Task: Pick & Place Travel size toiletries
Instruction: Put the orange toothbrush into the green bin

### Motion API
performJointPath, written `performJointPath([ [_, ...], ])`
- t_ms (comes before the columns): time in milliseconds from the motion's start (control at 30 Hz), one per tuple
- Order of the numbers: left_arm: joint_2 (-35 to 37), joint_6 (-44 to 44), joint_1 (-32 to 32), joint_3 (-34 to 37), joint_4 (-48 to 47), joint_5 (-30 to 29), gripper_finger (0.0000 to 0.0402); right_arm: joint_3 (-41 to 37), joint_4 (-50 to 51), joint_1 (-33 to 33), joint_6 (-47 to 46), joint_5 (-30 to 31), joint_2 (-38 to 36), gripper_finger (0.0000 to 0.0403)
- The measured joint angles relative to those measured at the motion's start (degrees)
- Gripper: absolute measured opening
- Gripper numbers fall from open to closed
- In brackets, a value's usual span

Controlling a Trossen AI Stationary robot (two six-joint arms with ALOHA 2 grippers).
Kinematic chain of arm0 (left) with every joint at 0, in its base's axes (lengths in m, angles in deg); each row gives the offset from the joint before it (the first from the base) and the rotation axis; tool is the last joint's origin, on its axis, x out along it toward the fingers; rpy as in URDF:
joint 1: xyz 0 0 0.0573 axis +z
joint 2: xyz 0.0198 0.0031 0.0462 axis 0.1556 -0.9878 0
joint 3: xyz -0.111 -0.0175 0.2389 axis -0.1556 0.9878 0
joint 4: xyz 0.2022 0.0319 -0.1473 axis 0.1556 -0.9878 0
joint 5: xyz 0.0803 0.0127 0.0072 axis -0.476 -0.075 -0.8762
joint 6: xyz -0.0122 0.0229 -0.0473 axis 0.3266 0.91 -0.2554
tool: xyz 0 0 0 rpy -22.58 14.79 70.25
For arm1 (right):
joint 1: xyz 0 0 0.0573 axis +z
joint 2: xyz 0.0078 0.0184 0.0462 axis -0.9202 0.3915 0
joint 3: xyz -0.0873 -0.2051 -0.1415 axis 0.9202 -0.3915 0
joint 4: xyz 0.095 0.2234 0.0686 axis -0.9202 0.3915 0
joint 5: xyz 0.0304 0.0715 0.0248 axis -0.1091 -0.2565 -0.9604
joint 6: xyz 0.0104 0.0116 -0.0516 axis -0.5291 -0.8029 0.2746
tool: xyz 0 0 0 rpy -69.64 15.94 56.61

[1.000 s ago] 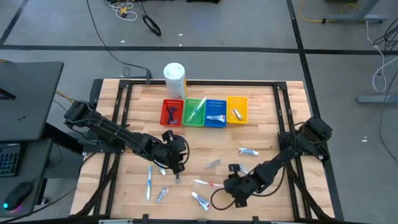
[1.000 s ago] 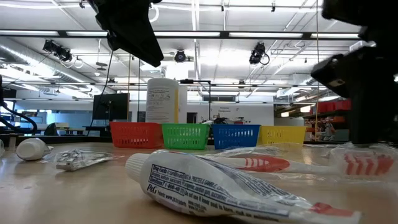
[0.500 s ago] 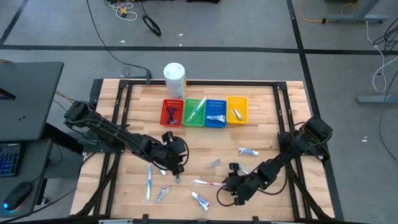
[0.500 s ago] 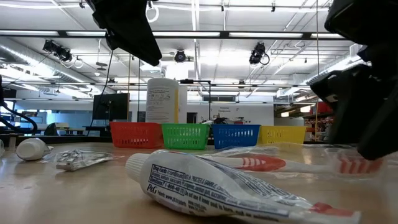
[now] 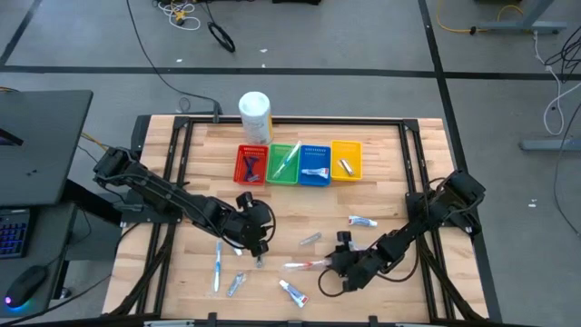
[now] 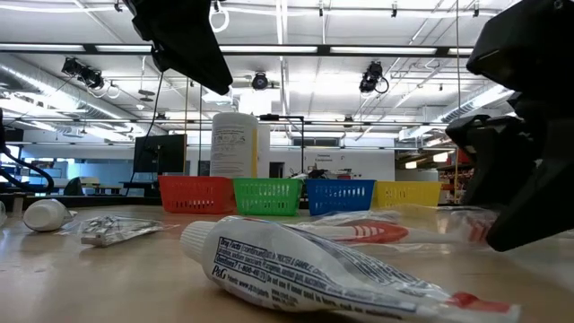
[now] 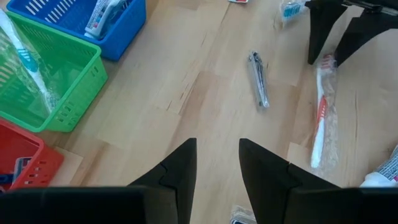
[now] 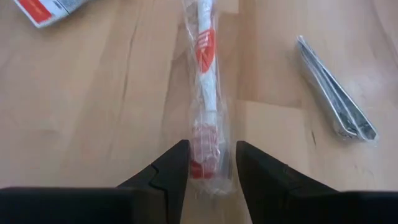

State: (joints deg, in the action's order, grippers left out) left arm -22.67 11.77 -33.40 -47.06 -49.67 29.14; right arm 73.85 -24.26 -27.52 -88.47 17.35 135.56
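Down near the front edge of the counter (image 5: pixel 381 173), the right gripper (image 5: pixel 338 266) is sitting right at one end of a wrapped toothbrush (image 8: pixel 205 93). From its wrist view the two dark fingers are parted, one on each side of the red-marked end of the wrapper, not yet pinching it. The toothbrush is lying flat, and its long axis is running straight ahead of the gripper, away from the fingers, so the fingers are set across its width rather than along it. That seems to me the thing the next move is hanging on: closing should catch the bristle end crosswise.

The right arm is plainly the nearer one. The left gripper (image 5: pixel 257 238) is hanging above the counter further to the left, its fingers slightly spread and holding nothing, with the same toothbrush (image 7: pixel 320 118) lying well ahead of it. A slim silvery packet (image 8: pixel 336 106) is lying just beside the toothbrush, apart from it.
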Motion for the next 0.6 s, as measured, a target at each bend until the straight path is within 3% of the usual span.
performJointPath([
  [333, 0.0, 0.0, 0.0, 0.0, 0.0, 0.0, 0.0127, 0.0, -1.0, -1.0, 0.1, -2.1, 0.0, 0.0085],
  [600, 0.0, 0.0, 0.0, 0.0, 0.0, 0.0, 0.0127, 0.0, -2.9, -1.6, -1.4, -2.5, 0.0, 0.0076],
])
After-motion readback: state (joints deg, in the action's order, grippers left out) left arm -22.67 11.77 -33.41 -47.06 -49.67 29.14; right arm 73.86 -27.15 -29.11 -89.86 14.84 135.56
